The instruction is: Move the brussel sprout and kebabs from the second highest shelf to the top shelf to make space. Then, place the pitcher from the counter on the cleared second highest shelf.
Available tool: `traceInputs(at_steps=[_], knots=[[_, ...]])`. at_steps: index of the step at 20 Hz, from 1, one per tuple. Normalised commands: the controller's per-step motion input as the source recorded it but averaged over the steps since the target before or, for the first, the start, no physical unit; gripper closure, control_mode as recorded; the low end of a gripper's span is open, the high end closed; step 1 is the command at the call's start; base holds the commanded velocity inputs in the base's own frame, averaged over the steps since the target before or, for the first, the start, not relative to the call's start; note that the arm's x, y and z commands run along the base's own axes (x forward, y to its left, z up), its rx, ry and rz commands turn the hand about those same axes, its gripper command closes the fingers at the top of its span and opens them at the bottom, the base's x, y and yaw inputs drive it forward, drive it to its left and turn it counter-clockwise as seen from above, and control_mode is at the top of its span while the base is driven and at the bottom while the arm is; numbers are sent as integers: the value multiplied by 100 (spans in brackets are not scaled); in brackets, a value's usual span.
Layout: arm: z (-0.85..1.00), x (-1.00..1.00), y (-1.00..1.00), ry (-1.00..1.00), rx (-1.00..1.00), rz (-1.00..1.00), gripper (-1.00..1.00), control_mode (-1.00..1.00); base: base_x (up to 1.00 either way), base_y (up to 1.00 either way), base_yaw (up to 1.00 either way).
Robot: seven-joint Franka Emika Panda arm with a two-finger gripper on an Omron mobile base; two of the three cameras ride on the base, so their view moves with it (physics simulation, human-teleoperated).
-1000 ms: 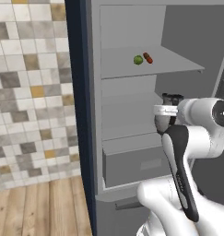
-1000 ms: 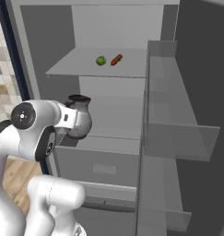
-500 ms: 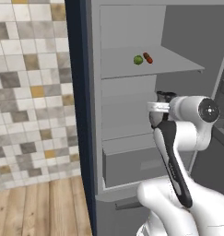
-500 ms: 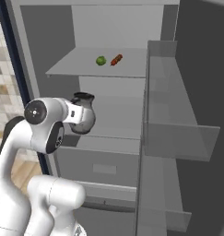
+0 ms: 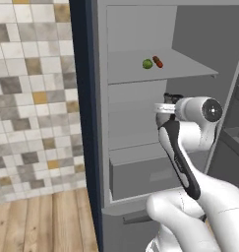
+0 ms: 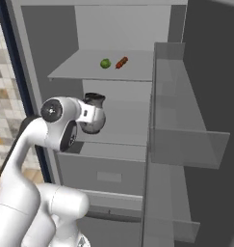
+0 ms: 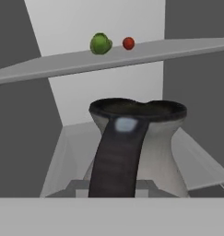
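Note:
The dark-grey pitcher [image 7: 142,138] hangs in my gripper [image 6: 91,112], which is shut on its curved side handle [image 7: 117,156]. It sits inside the open grey cabinet, just above the second highest shelf [image 6: 113,149], a plain grey board seen also from the hand [image 7: 74,145]. In the left base view the pitcher's dark rim [image 5: 173,97] peeks over my hand. On the top shelf [image 6: 75,72] lie the green brussel sprout [image 6: 105,63] and the red-orange kebabs [image 6: 121,62] side by side. They also show overhead in the hand view: brussel sprout [image 7: 100,44], kebabs [image 7: 128,43].
A boxy grey drawer [image 6: 109,176] sits under the second highest shelf. The open door's translucent bins [image 6: 186,120] stand close on the right. A navy cabinet edge [image 5: 84,98] and a tiled wall [image 5: 32,98] bound the left side, over a wooden floor [image 5: 47,221].
My arm has carried the pitcher deeper into the cabinet, toward the space over the second highest shelf. The sprout and kebabs have stayed put.

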Motion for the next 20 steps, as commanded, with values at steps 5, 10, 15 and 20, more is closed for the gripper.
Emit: traceInputs(at_steps=[5,10,15,20], knots=[[-13,39,-16,0,0,0,100,-100,0,0,0],[-25,40,-13,0,0,0,100,-100,0,0,0],[-28,40,-12,0,0,0,100,-100,0,0,0],[-28,40,-11,0,0,0,100,-100,0,0,0]])
